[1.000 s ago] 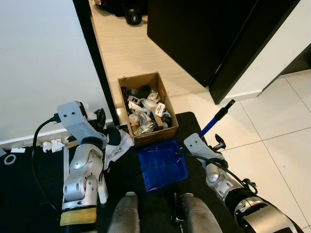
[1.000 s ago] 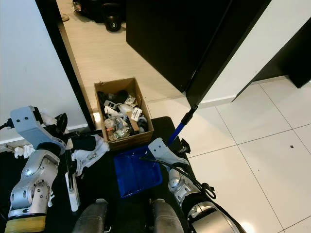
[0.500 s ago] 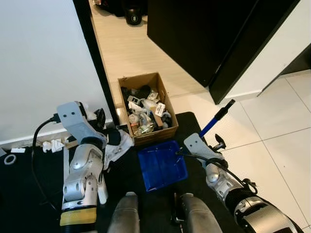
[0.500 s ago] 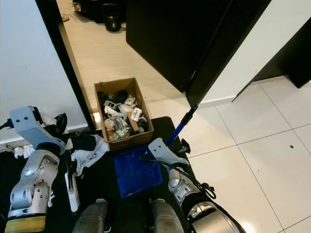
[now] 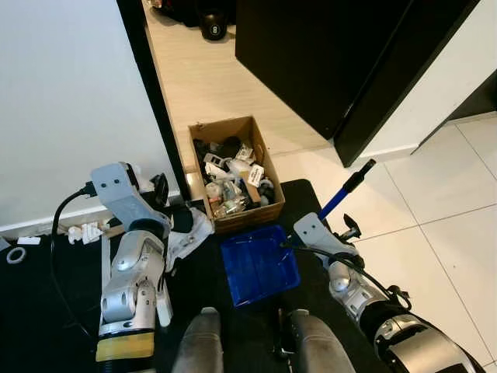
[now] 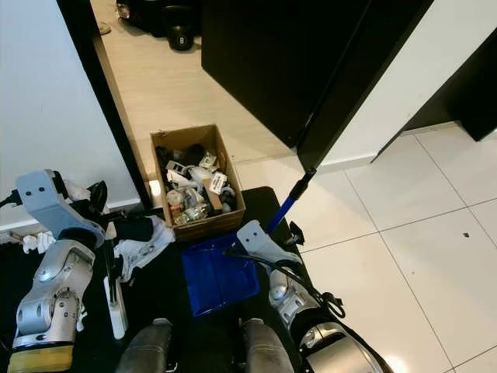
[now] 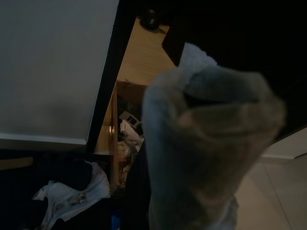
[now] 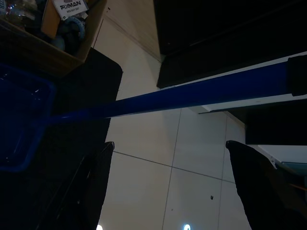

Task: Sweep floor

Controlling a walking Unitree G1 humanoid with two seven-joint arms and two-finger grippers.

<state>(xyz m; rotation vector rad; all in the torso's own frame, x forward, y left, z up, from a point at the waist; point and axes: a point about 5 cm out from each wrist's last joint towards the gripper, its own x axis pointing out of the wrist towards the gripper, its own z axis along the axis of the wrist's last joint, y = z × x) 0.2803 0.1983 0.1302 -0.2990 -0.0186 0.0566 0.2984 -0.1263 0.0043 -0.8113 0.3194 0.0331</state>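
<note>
Beside the cardboard box (image 5: 235,172) on the black mat (image 5: 46,287), the blue dustpan (image 5: 258,265) lay flat to catch sweepings, its handle (image 8: 192,93) passing in front of the right gripper's (image 8: 168,158) spread fingers, while the left gripper (image 7: 206,143) pinched a pale cloth.

Blue dustpan (image 6: 219,276) lies flat on black floor mat (image 6: 167,307), just below an open cardboard box (image 6: 196,183) packed with mixed clutter. Dustpan's blue handle (image 6: 289,198) rises obliquely over the white tile floor (image 6: 404,241). Right arm (image 6: 283,284) sits at the handle's base; jaw state not resolvable. Left arm (image 6: 54,256) bent beside a crumpled white cloth (image 6: 144,239). Kettlebell (image 6: 180,37) on the wood floor beyond.
</note>
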